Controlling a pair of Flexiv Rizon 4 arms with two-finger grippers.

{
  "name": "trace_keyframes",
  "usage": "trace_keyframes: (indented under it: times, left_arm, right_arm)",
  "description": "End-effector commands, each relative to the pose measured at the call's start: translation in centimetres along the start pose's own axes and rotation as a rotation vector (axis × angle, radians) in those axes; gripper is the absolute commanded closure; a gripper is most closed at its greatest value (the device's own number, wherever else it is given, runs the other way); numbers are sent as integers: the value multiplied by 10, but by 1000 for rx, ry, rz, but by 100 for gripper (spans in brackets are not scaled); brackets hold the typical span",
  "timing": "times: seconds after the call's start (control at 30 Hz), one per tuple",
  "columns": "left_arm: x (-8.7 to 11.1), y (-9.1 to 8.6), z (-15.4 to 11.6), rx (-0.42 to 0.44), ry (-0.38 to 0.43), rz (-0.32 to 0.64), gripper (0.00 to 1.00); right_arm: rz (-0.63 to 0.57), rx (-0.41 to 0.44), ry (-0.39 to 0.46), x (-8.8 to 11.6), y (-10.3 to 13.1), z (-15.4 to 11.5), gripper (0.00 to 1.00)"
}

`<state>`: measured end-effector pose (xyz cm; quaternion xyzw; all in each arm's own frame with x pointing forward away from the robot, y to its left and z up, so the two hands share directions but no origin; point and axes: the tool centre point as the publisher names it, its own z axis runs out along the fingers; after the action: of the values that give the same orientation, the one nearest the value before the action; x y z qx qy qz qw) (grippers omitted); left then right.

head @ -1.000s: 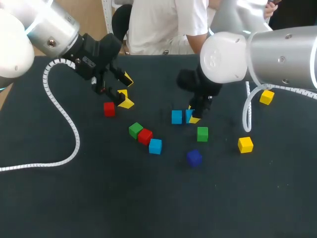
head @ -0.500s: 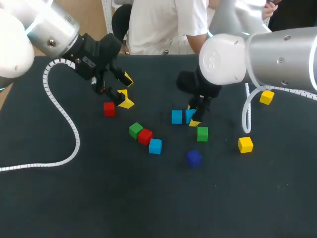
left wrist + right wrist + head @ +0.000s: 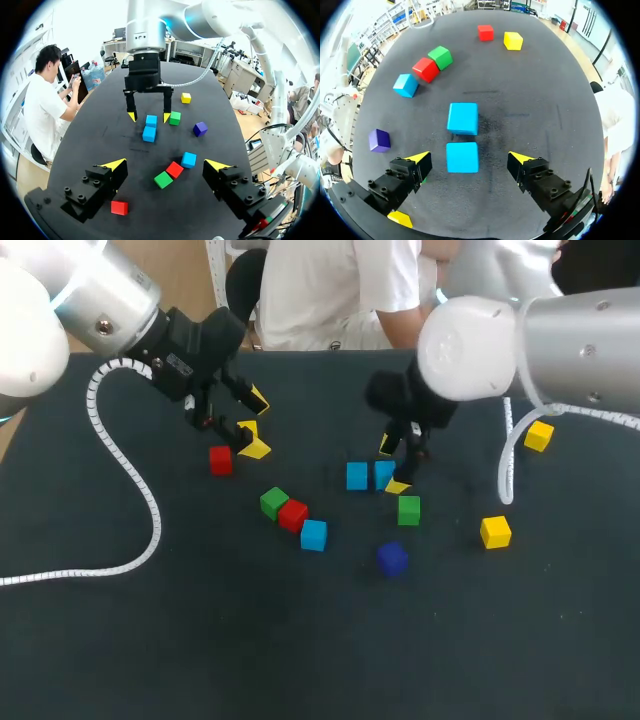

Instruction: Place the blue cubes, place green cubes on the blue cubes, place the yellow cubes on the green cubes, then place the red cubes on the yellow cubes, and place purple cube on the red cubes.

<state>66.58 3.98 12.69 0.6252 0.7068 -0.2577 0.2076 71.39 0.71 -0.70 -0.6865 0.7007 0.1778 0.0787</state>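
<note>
Head view: your right pincer (image 3: pixel 392 466), open, arm angled down from the right, straddles a small blue cube (image 3: pixel 380 475) on the dark bench (image 3: pixel 200 640). Your left pincer (image 3: pixel 255 425), open, hangs near a small red cube (image 3: pixel 221 460).
Left wrist view: the small red cube (image 3: pixel 119 207) lies just beside one finger.
Right wrist view: the small blue cube (image 3: pixel 462 157) sits untouched between the spread fingers.

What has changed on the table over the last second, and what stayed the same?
The right gripper opened wide and its arm barely moved; it is now open, still straddling the blue cube. That cube stayed beside the other blue cube. The left gripper and the remaining cubes did not move.
</note>
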Motion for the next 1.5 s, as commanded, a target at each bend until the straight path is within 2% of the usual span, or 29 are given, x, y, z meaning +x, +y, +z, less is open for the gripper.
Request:
trace_keyframes:
  times: [0.03, 0.4, 0.73, 1.2, 1.5]
  left_arm:
    - [0, 0, 0, 1, 3, -1, 0]
    - [0, 0, 0, 1, 3, -1, 0]
    - [0, 0, 0, 1, 3, -1, 0]
    - [0, 0, 0, 1, 3, -1, 0]
    - [0, 0, 0, 1, 3, -1, 0]
  right_arm:
    - [5, 3, -49, 8, 10, -12, 0]
    - [24, 15, -181, 14, 21, -41, 0]
    - [27, 3, -287, 20, 23, -54, 0]
    - [35, -7, -344, 38, 30, -64, 0]
    - [40, -31, -357, 40, 31, -65, 0]
